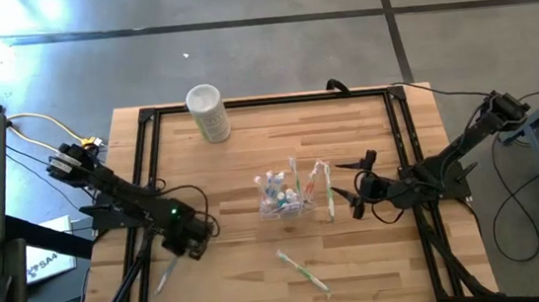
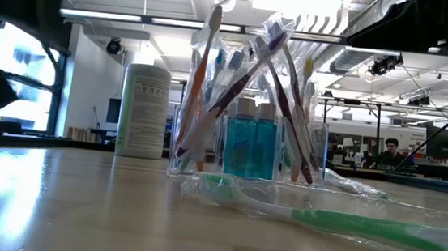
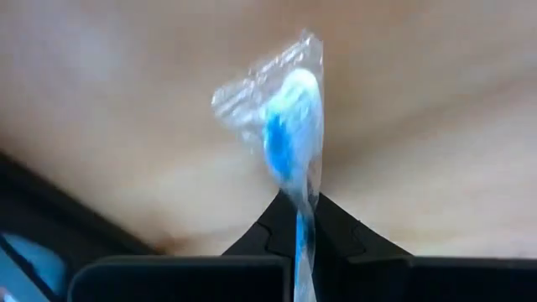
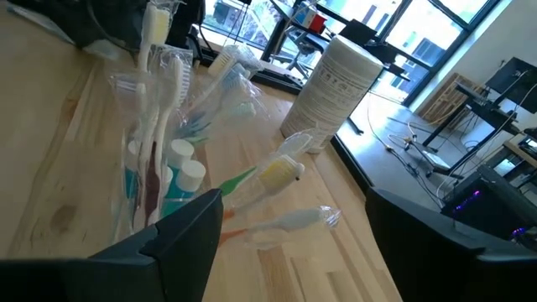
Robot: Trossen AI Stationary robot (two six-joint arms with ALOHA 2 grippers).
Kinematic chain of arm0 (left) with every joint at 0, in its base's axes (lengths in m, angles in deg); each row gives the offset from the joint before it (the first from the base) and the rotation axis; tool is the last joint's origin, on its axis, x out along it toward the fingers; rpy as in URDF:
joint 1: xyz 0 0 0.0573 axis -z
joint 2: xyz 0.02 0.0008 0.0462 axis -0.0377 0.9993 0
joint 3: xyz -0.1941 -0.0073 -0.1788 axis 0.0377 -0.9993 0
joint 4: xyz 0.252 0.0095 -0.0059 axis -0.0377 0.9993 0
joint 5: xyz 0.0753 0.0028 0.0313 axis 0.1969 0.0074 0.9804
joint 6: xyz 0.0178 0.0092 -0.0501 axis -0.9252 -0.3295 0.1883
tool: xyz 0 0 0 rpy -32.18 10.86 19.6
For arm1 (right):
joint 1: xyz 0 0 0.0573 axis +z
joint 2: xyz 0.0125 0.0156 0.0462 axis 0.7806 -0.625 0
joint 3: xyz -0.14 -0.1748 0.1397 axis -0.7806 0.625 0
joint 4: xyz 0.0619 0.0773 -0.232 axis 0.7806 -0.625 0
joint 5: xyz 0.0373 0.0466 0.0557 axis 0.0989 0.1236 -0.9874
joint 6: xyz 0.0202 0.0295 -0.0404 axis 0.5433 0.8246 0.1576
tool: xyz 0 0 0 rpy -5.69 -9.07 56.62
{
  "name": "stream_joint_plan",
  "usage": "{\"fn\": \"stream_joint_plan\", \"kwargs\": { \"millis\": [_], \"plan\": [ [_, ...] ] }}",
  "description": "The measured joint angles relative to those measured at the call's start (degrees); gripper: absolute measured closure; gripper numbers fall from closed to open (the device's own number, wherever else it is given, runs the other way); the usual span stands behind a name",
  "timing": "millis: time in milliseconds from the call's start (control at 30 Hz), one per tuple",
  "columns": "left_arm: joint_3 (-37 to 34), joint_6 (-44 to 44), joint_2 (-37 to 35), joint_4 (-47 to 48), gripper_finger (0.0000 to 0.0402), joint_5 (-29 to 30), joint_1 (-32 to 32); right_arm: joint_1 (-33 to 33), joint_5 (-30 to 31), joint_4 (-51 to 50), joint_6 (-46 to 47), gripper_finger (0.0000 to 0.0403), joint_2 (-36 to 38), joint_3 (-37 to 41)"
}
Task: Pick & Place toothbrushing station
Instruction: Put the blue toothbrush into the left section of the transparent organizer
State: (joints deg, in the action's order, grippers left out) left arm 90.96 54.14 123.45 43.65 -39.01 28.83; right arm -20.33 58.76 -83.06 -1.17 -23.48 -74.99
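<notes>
A clear plastic cup (image 1: 282, 197) stands mid-table, holding several wrapped toothbrushes and small teal bottles. One green toothbrush (image 1: 304, 270) in a clear wrapper lies flat on the table nearer the front edge. My left gripper (image 1: 191, 240) is at the table's left, shut on a wrapped blue toothbrush (image 3: 289, 126), which shows in the high view slanting toward the near-left (image 1: 167, 273). My right gripper (image 1: 351, 195) hangs open just right of the cup, with nothing between its fingers (image 4: 294, 197). My left gripper pinches the blue toothbrush between its two fingers at the slim neck just behind the head (image 3: 299, 201), wrapper included. The head end sticks out past the fingertips. The fingers point steeply down at the table; whether the brush rests on the wood I cannot tell.
A tall white cylinder (image 1: 208, 112) stands at the far edge, left of centre. A black frame (image 1: 265, 102) runs around the wooden table top. Bare wood lies between my left gripper and the cup. People and desks show in the room behind (image 2: 388, 152).
</notes>
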Motion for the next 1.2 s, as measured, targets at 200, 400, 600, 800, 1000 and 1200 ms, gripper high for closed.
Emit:
{"fn": "stream_joint_plan", "kwargs": {
  "millis": [200, 400, 600, 800, 1000, 1200],
  "plan": [
    [13.44, -12.03, 0.23, 12.40, 0.0401, 18.95, -4.21, 0.00, 0.03, 0.72, 0.00, 0.0117, 0.00, 0.00],
    [31.16, -16.46, 0.21, 30.62, 0.0400, 32.62, -4.57, 0.00, 0.03, 0.68, 1.09, 0.0117, 0.01, 0.00],
    [42.25, -26.14, 0.12, 34.71, 0.0400, 54.39, -2.40, 0.02, 0.03, -0.51, 3.22, 0.0117, 0.01, 0.00],
    [44.24, -45.68, -0.89, 21.31, 0.0401, 70.78, 1.54, 0.02, -0.97, -1.30, 4.74, 0.0117, 0.02, 0.00],
    [43.76, -59.82, -1.15, 10.48, 0.0401, 76.73, 3.00, 0.02, -1.34, -1.49, 4.76, 0.0117, 0.01, 0.02],
    [43.76, -71.76, -1.17, -0.24, 0.0401, 77.98, 2.34, 0.02, -1.32, -1.45, 4.76, 0.0117, 0.00, 0.00]
  ]
}}
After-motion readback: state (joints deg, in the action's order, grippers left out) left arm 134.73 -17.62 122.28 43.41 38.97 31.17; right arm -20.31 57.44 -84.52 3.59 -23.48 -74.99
